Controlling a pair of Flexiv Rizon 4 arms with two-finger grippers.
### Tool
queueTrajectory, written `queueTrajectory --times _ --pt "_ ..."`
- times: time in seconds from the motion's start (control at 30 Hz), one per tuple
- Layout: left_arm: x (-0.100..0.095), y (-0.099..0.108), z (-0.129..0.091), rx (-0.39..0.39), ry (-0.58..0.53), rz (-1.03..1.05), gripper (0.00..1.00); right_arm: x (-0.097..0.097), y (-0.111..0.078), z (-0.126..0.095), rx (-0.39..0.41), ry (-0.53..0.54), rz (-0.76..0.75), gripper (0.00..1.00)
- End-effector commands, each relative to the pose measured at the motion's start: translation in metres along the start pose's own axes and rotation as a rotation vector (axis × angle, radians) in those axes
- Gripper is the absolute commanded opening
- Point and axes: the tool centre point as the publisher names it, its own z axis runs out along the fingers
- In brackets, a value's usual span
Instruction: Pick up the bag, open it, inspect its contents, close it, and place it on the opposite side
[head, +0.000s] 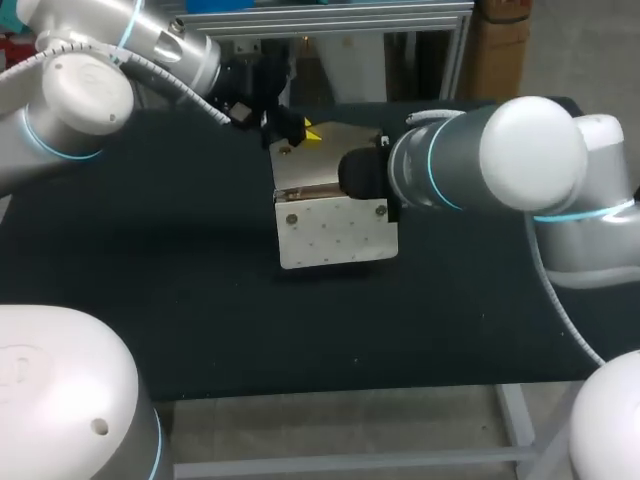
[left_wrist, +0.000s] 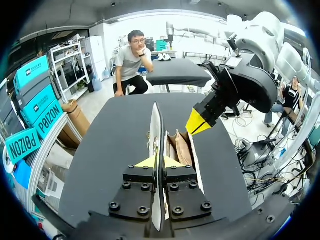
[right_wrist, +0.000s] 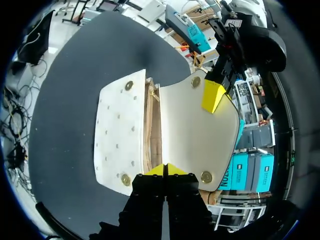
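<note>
A white studded bag hangs above the black table, its flap lifted away from the front panel. The brown interior shows in the gap between them. My left gripper is shut on the flap's thin edge, and its yellow tips show at the bag's far upper corner. My right gripper is shut at the bag's near side edge, where flap and front panel meet. In the head view my right wrist hides its fingers.
The black tabletop spreads out on both sides under the bag. Its front edge runs near the head view's lower part. An aluminium frame stands behind the table.
</note>
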Motion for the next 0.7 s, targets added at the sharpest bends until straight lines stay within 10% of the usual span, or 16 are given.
queueTrajectory --times 0.03,0.7 --pt "-0.016 0.002 0.008 -0.016 0.101 -0.013 0.00 0.015 -0.006 -0.022 0.001 -0.101 -0.001 0.00" --pt "-0.060 0.057 0.044 -0.024 0.171 0.009 0.00 0.056 -0.006 -0.012 0.039 -0.054 -0.009 0.00"
